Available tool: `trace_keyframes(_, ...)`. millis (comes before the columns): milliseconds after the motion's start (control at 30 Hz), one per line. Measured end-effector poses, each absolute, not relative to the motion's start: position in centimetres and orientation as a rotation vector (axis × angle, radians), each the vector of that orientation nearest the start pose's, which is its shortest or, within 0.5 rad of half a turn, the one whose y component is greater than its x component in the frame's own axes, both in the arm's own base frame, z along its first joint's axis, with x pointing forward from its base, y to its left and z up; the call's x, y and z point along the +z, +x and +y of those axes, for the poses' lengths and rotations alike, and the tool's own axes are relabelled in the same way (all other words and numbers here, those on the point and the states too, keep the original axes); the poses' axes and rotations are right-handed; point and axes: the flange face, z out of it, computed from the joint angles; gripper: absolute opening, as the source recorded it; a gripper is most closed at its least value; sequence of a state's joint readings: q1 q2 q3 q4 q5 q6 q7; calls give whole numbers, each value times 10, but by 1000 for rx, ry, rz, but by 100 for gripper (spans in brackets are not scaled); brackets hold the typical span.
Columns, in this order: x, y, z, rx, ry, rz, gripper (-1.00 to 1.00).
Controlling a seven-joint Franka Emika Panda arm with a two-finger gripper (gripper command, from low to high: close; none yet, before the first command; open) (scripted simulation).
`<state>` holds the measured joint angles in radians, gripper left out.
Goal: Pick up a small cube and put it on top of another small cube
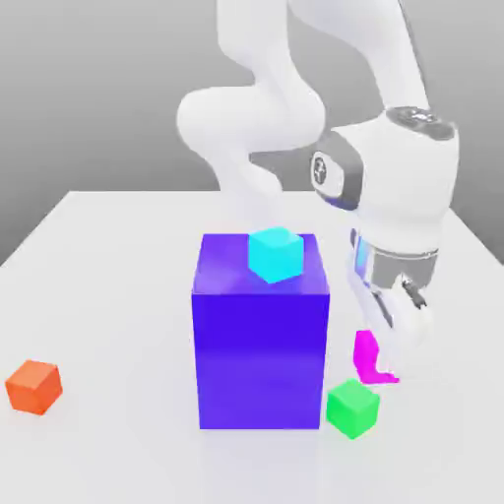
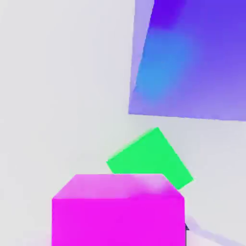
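Exterior view: the end effector [image 1: 390, 364] grips the magenta cube [image 1: 365, 353]; the green cube [image 1: 352, 408] lies just beside it, toward the exterior view's left.

A pale, nearly white counter [image 1: 128, 295] is stretching back to a straight far edge, its sides narrowing with distance. Behind it, a plain gray backdrop [image 1: 98, 98] is darkening toward that edge. Soft, even light is washing over the smooth surface.
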<state>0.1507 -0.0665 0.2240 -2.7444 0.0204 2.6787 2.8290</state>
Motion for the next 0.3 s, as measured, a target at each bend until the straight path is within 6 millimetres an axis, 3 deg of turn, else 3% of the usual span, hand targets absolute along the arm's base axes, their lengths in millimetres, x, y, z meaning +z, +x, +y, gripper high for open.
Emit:
trace_keyframes(200, 185, 365, 140, 11, -966, 2988, -100)
trace_keyframes(233, 180, 364, 139, 7, -966, 2988, 100)
trace_keyframes(300, 180, 364, 139, 7, -966, 2988, 100)
